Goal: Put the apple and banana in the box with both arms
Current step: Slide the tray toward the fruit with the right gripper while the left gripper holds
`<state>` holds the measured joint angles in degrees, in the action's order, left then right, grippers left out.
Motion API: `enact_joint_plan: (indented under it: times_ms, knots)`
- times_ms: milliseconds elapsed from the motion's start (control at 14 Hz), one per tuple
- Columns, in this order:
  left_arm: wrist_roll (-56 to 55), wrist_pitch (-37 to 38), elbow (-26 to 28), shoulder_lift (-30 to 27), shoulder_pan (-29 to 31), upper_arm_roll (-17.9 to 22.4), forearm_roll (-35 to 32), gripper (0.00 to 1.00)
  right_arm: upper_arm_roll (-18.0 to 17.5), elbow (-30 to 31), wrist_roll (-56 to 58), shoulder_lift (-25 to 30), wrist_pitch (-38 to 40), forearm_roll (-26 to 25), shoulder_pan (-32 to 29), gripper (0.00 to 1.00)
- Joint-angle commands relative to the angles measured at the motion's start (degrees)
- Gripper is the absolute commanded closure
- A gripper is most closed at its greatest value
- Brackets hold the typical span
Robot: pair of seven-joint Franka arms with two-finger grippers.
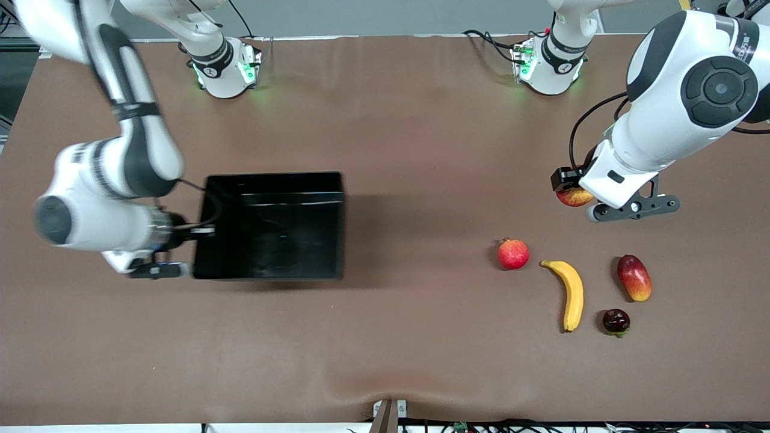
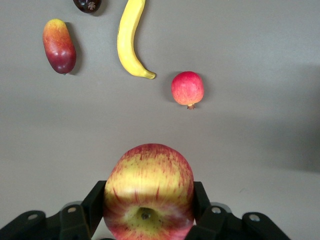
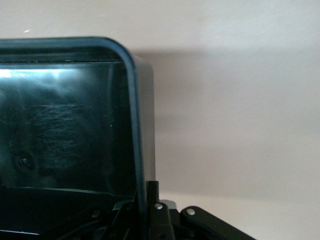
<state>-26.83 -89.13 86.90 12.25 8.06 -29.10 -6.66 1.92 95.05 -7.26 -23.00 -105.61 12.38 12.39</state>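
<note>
At right of the front view, left jaws (image 1: 579, 191) grip the apple (image 1: 574, 196); the box (image 1: 271, 180), clamped by right jaws (image 1: 180, 252), sits centre-left.

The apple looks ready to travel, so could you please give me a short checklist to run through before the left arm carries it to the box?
1. Apple gripped between both fingers of the left tool: ok.
2. Apple lifted off the table: ok.
3. Box held at its wall by the shut right tool: ok.
4. Box interior free of fruit: ok.
5. Banana lying untouched on the table, between the round red fruit and the mango: ok.
6. Banana in the box: not ok, a step not yet done.
</note>
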Motion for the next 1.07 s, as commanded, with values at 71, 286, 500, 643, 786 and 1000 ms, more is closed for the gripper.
enact_joint_plan:
  times_ms: [71,286,500,643,786,1000]
  knots:
    - [-0.8,1.6,-1.9,0.8,-0.1,-0.3,0.5,1.0,0.7,0.0,-10.2,0.0,-3.3,1.6,10.0,1.0]
    - [-3.3,1.6,-1.9,0.8,-1.2,-0.3,1.3,1.0,0.8,0.1,-19.5,-2.0,-10.6,5.3,18.0,1.0]
    - [-5.7,1.6,-1.8,0.9,-1.8,-0.4,1.3,1.0,0.8,2.2,-27.0,-6.2,-19.6,5.3,23.4,1.0]
    - [-7.2,1.2,-1.7,2.0,-3.5,-0.3,2.0,1.0,0.8,3.6,-30.9,-9.1,-25.8,5.3,26.8,1.0]
    - [-10.9,0.5,-1.7,2.8,-4.9,-0.3,2.1,1.0,0.8,3.6,-34.7,-10.9,-28.9,5.3,29.1,0.9]
    - [-16.1,-4.5,-1.2,3.9,-8.7,-0.3,2.1,1.0,0.9,3.6,-34.7,-10.9,-28.5,5.2,29.2,0.0]
